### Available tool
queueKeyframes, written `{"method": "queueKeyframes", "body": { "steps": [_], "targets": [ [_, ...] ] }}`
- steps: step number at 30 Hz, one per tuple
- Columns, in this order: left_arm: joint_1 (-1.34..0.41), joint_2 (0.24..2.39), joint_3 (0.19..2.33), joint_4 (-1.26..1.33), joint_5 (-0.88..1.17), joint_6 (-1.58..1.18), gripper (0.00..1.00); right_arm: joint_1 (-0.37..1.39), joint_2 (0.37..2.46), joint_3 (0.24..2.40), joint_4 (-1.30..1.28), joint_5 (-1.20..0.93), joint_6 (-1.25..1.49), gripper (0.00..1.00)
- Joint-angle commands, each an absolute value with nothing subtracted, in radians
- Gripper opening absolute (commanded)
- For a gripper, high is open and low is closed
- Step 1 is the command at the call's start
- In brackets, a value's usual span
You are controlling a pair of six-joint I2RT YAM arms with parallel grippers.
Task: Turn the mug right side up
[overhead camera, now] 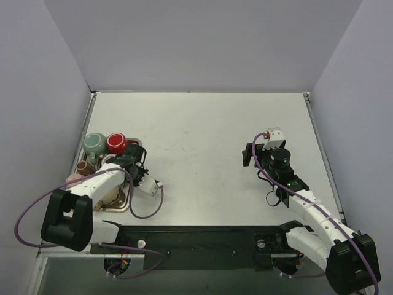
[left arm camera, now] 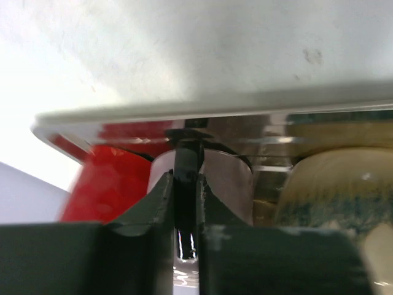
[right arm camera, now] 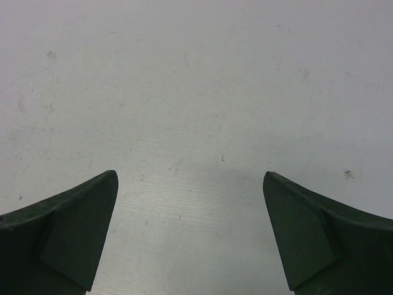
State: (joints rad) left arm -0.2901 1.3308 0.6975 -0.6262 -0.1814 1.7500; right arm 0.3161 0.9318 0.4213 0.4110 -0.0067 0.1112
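Several mugs sit in a metal tray [overhead camera: 136, 146] at the left edge of the table, among them a green one [overhead camera: 94, 144] and a red one [overhead camera: 116, 142]. My left gripper [overhead camera: 130, 163] reaches into the tray. In the left wrist view it [left arm camera: 185, 184] is shut on a thin black handle [left arm camera: 186, 150] of a black mug. A pale mug stands between the red mug [left arm camera: 104, 178] and a beige speckled mug [left arm camera: 334, 184]. I cannot tell which way up the pale mug is. My right gripper [overhead camera: 255, 152] is open and empty over bare table [right arm camera: 190, 184].
The tray's rim [left arm camera: 215, 110] runs across the left wrist view just behind the mugs. A pink mug [overhead camera: 73, 180] and a brown one [overhead camera: 83, 166] lie at the tray's left. Grey walls close the table on three sides.
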Motion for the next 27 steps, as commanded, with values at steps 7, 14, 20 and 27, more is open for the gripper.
{"method": "queueKeyframes", "body": {
  "steps": [7,14,20,27],
  "targets": [
    [-0.314,1.224,0.819,-0.661,0.0,1.629,0.0,0.322,0.914,0.475,0.373,-0.023,0.143,0.98],
    [-0.316,1.167,1.115,-0.689,0.346,0.998,0.0,0.353,0.836,0.609,0.18,-0.121,0.289,0.97],
    [-0.318,1.091,1.157,-0.424,0.566,0.32,0.0,0.569,0.841,0.653,0.357,-0.228,0.463,0.97],
    [-0.319,1.071,1.172,-0.281,0.788,-0.124,0.0,0.817,1.047,0.822,0.531,-0.325,0.569,0.93]
  ]
}}
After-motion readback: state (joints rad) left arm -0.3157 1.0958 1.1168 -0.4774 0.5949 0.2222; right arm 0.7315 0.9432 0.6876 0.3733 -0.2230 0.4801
